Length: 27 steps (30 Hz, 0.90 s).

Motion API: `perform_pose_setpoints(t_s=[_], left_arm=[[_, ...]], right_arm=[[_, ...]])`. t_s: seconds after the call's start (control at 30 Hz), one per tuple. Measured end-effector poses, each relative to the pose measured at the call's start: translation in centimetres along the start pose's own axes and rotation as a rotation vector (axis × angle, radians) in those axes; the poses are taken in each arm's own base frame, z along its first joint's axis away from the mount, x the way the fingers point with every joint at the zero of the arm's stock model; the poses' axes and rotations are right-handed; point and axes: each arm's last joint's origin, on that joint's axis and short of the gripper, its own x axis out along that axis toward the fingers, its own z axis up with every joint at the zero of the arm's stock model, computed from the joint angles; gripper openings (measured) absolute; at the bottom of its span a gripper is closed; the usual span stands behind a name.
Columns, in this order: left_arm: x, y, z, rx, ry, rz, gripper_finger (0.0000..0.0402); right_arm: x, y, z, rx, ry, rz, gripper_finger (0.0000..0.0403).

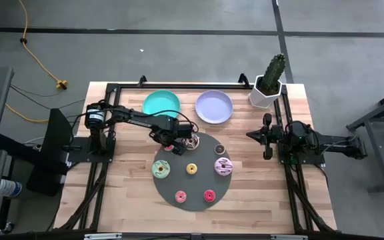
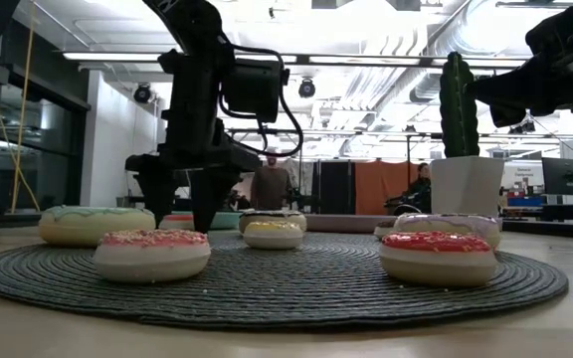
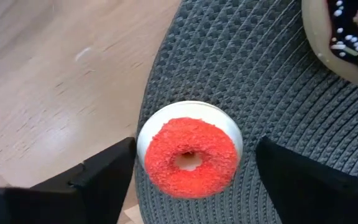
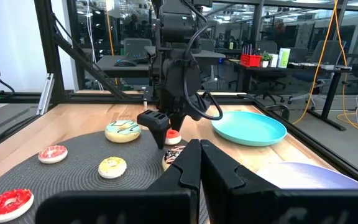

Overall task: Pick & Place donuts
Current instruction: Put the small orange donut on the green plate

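A small red donut lies on the dark grey disc, near its far left rim. My left gripper hangs over it, open, one finger on each side and neither touching it; the low view shows the left gripper pointing down. The chocolate-sprinkled donut lies just right of it. Also on the disc are the green-iced donut, yellow donut, pink-striped donut, brown donut, pink donut and a second red donut. My right gripper waits shut at the table's right.
A teal plate and a lilac plate sit on the table beyond the disc's far edge. A potted cactus stands at the far right corner. Black rails run along the table's left, right and far edges.
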Motion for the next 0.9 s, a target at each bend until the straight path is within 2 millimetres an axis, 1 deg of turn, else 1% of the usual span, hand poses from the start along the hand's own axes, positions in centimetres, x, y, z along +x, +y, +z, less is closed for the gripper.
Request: perform_pose_setpoints(t_s=[0.17,0.33,0.47,0.9], left_arm=[[0.01,-0.03,0.02,0.000,-0.001,-0.003,0.0274],[0.01,-0.02,-0.02,-0.001,0.015,-0.011,0.0246],[0.03,-0.01,-0.05,-0.001,0.022,-0.011,0.0234],[0.06,0.06,-0.25,-0.002,0.066,-0.022,0.0213]], right_arm=[[0.00,0.00,0.00,0.000,0.000,0.000,0.0000],[0.00,0.00,0.00,0.000,0.000,0.000,0.0000],[0.00,0.00,0.00,0.000,0.000,0.000,0.0000],[0.00,0.00,0.00,0.000,0.000,0.000,0.0000]])
